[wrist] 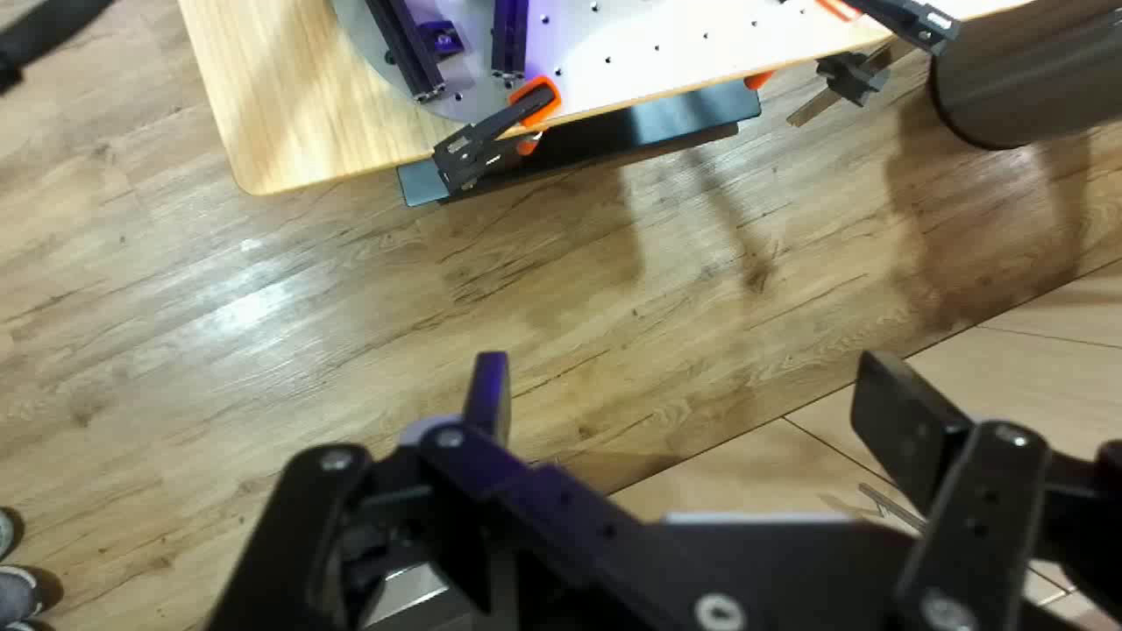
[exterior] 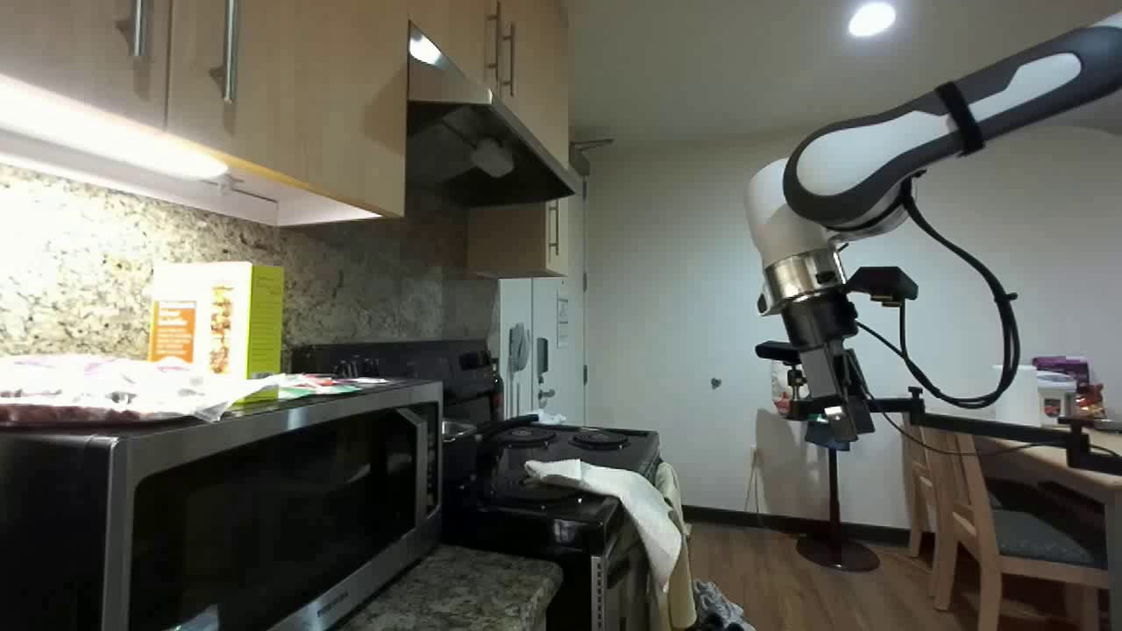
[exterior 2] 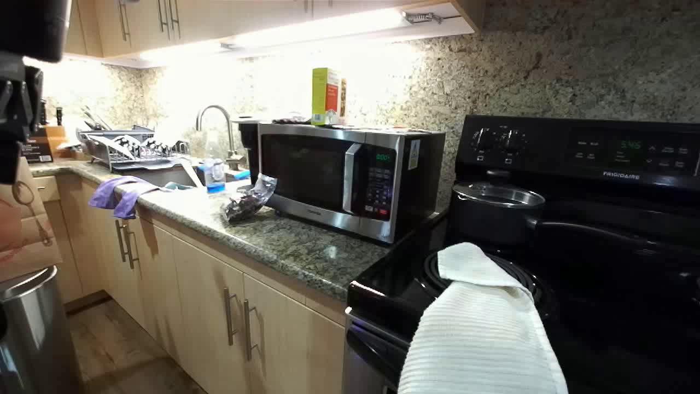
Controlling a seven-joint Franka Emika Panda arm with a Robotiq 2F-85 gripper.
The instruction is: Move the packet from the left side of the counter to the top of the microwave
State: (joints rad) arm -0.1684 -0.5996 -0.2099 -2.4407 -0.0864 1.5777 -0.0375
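Observation:
The packet [exterior 2: 247, 201], crinkly and dark purple with a shiny silvery end, lies on the speckled stone counter [exterior 2: 322, 249] by the front left corner of the microwave. The microwave [exterior 2: 306, 172] is steel with a dark glass door and also shows in an exterior view [exterior: 280, 517]; there the packet does not show. My gripper [wrist: 679, 359] is open and empty, above the wood floor. It also shows in an exterior view [exterior: 843, 428], in the air well away from the microwave. The packet is out of the wrist view.
On the microwave stand a yellow box [exterior: 219, 320], a clear plastic package [exterior: 96, 390] and flat green-red items [exterior: 324, 384]. The black stove [exterior 2: 601, 230] holds a pot [exterior 2: 492, 219] and a white towel [exterior 2: 481, 328]. A bottle [exterior 2: 214, 175] stands by the sink. Cabinets [exterior: 289, 105] hang above.

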